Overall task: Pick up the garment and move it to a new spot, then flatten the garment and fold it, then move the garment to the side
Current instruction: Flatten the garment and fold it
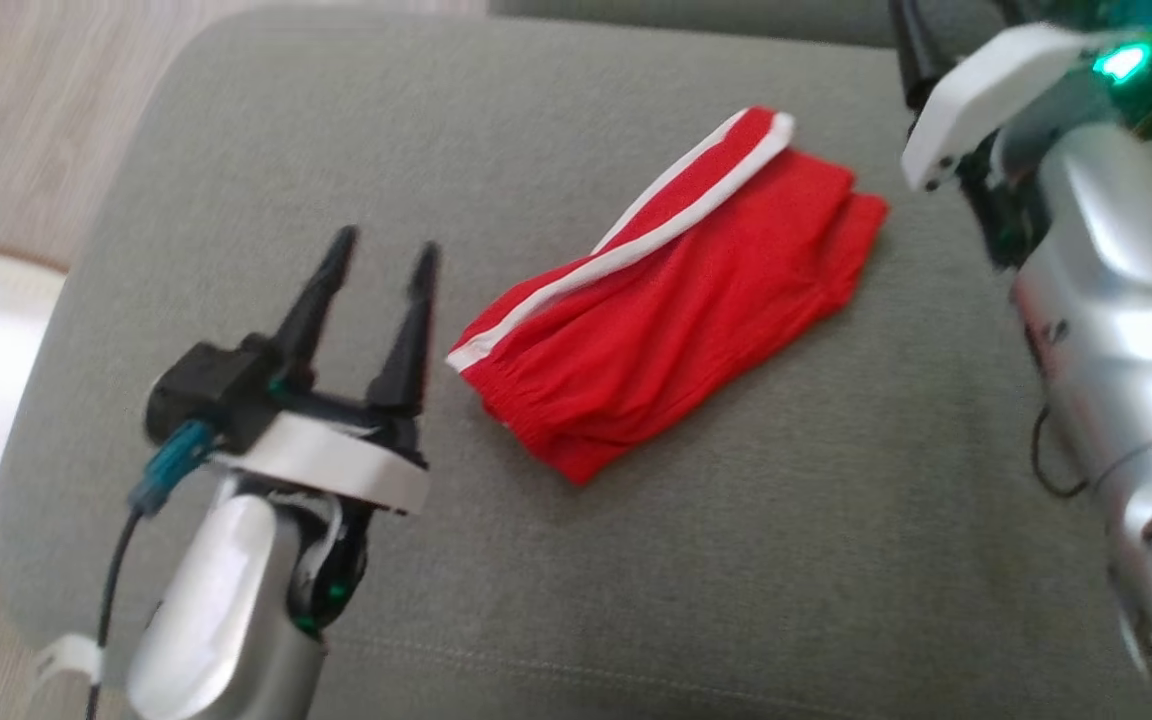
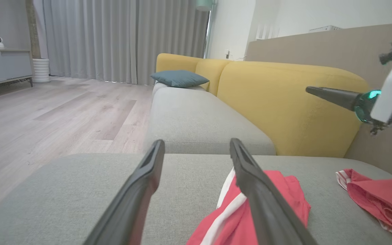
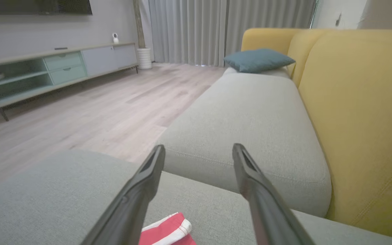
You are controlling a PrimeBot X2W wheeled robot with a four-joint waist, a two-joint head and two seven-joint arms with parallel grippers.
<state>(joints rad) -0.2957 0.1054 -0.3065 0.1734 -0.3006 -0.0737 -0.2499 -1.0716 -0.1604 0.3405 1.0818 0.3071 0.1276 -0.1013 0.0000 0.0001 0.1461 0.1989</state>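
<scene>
Partly hidden garment (image 2: pixel 284 190) behind spread left tool (image 2: pixel 196 144), right tool (image 3: pixel 198 149) spread.

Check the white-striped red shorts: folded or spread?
Folded. The red shorts lie as a compact doubled bundle on the grey cushion, layered edges showing.

You are looking across a grey sofa seat (image 3: pixel 250 112) with yellow back cushions (image 3: pixel 359 102) and a blue-green pillow (image 3: pixel 259 60) at its far end. Pale wood-plank floor (image 3: pixel 97 115) stretches beside it to long grey curtains (image 3: pixel 223 27). Against the grey wall (image 3: pixel 29 30) you see a low sideboard (image 3: pixel 56 68) carrying a small white camera (image 3: pixel 115 37), with a white ribbed pot (image 3: pixel 144 58) beside it. The light is soft and even.
</scene>
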